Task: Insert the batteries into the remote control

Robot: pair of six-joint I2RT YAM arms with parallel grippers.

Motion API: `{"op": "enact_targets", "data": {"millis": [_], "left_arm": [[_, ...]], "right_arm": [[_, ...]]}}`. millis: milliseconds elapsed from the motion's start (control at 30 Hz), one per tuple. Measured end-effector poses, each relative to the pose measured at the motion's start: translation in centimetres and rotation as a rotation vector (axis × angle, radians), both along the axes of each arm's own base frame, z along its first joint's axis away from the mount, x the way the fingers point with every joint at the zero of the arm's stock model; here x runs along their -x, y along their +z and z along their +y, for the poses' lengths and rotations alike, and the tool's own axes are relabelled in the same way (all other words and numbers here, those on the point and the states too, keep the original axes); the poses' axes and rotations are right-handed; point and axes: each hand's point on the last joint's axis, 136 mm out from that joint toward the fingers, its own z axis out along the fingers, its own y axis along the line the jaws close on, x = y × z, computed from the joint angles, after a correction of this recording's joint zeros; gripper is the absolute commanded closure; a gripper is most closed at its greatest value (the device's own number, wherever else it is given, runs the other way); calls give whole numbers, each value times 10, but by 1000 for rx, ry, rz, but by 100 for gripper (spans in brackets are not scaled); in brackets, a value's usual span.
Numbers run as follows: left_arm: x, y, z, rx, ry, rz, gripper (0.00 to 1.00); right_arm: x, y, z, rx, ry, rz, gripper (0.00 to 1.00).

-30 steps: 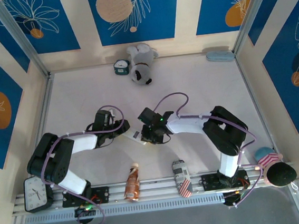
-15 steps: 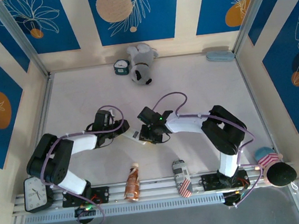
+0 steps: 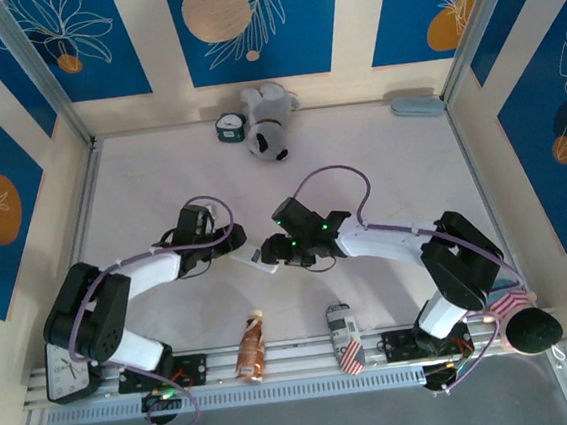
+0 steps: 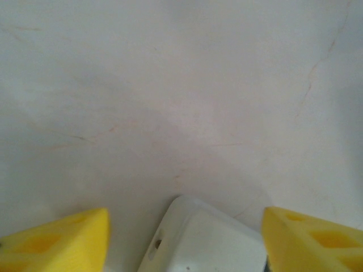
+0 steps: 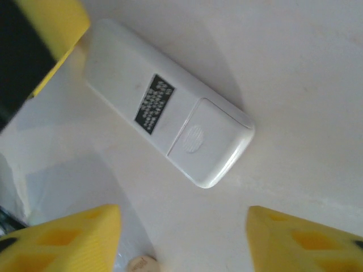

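Between the two arms, the remote control (image 5: 167, 133) lies back-up on the table (image 5: 295, 68), battery cover (image 5: 204, 136) in place. Spread wide, the left fingers (image 4: 62, 243) straddle one end without touching; the right fingers (image 5: 74, 238), also wide, hold nothing.

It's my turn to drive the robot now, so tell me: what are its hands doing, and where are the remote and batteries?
Left gripper: open, straddling one end of the remote control, not gripping.
Right gripper: open, hovering just off the remote's cover end.
Remote control: face down on the table, back cover on.
Batteries: with the cover shut, cannot tell if they are inside.
Left to do: check that, load any missing.
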Motion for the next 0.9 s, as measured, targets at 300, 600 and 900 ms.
{"op": "enact_targets", "data": {"millis": [300, 600, 900], "left_arm": [[8, 53, 20, -26, 45, -93, 0], [32, 80, 38, -23, 89, -138, 0], [51, 68, 48, -30, 111, -91, 0]], "right_arm": [[-5, -7, -3, 103, 322, -201, 27], [-6, -36, 8, 239, 577, -365, 22], [-14, -56, 17, 280, 674, -414, 10]]}}
